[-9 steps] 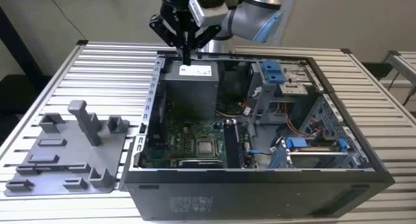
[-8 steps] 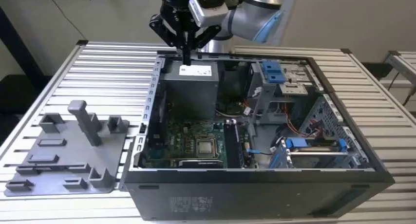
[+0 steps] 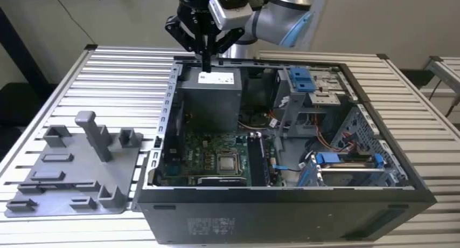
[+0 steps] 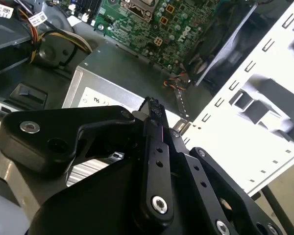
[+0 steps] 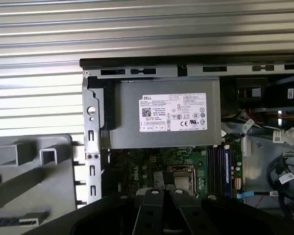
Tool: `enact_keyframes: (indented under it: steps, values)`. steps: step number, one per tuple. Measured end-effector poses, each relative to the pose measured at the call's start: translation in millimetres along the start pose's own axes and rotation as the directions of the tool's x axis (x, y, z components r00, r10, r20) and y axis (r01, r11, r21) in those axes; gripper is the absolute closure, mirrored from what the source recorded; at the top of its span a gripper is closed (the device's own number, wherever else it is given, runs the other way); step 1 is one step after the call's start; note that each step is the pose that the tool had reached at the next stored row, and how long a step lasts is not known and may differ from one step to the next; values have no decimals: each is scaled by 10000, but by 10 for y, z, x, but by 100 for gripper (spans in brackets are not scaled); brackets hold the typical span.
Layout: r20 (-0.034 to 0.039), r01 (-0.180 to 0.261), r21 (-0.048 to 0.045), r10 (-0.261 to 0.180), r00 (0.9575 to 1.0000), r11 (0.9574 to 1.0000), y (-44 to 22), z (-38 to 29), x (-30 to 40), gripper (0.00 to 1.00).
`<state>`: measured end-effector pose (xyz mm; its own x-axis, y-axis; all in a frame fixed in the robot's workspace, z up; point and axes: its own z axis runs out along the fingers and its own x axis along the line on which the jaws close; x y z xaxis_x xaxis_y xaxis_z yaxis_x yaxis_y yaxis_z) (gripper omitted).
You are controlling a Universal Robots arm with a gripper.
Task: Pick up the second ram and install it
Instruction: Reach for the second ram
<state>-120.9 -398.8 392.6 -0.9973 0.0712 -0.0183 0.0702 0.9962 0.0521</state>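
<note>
Above the power supply [image 3: 215, 97] of the open case [image 3: 287, 197], the claw [image 3: 206, 66] hangs with its fingers pressed together, gripping nothing. You find the second ram [image 3: 256, 159] standing in a slot on the motherboard [image 3: 194, 145]. Judge pickup and seating as apparently complete.

Exterior view: high, oblique over open case [image 3: 287, 215]. Both wrist views close above power supply [image 5: 161, 122] [image 4: 112, 78], motherboard [image 5: 137, 166] [image 4: 152, 29].
</note>
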Motion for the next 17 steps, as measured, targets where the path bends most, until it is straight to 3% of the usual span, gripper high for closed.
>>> enact_keyframes:
  steps: [5,17]
  values:
    - [1,1,-2,-1,10000,10000,-2,0,16,89]
    - [-3,0,-2,0,10000,10000,-13,-4,182,89]
